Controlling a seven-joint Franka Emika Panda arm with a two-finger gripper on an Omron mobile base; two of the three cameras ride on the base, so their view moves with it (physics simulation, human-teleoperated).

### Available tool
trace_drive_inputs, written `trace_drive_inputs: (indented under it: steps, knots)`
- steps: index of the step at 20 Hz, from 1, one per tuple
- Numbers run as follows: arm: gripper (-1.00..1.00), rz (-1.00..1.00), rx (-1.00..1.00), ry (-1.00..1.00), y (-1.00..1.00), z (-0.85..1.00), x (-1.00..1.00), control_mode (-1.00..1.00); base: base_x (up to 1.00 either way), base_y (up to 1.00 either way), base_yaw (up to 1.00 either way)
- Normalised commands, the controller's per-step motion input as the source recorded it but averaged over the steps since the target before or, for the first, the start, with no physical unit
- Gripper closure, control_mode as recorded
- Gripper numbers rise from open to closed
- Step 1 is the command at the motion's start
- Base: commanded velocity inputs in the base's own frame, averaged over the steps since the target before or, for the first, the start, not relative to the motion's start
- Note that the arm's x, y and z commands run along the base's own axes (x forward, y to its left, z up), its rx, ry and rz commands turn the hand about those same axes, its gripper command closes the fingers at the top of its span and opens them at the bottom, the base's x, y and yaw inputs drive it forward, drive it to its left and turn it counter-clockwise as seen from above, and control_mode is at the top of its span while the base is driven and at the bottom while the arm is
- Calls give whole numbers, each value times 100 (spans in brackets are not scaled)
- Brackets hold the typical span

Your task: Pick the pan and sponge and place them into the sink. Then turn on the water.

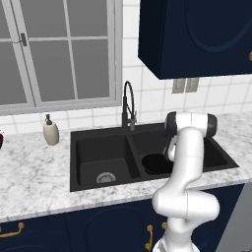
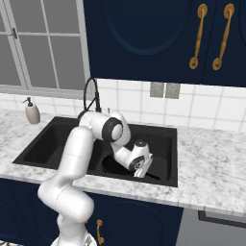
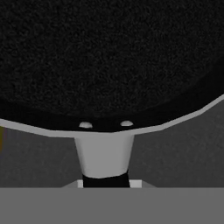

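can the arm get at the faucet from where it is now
Probably yes. The end effector is down in the right basin of the sink at the pan, and the faucet stands just behind the divider with open space around it. The arm would have to lift out of the basin first.

Black pan (image 1: 155, 163) lying flat in right basin of sink (image 1: 93, 140).

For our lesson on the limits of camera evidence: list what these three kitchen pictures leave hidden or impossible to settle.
- Claw state: in the right base view the hand reaches down to the pan; the wrist covers the fingers.
- Pan: in the left base view the arm hides its right part.
- Right basin of the sink: its drain is hidden by pan and arm.
- Hand view: the pan is cut off by the top and side edges.
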Motion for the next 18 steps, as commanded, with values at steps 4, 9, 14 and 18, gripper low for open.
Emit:
trace_drive_inputs:
  steps: [4, 9, 14, 18]
  knots:
    - [100, 0, 0, 0, 0, -35, 13, -100, 0, 0, 0]
    - [-100, 0, 0, 0, 0, -2, 0, -100, 0, 0, 0]
    - [-100, 0, 0, 0, 0, 11, 0, -100, 0, 0, 0]
    - [-100, -1, 1, 0, 0, 69, -6, -100, 0, 0, 0]
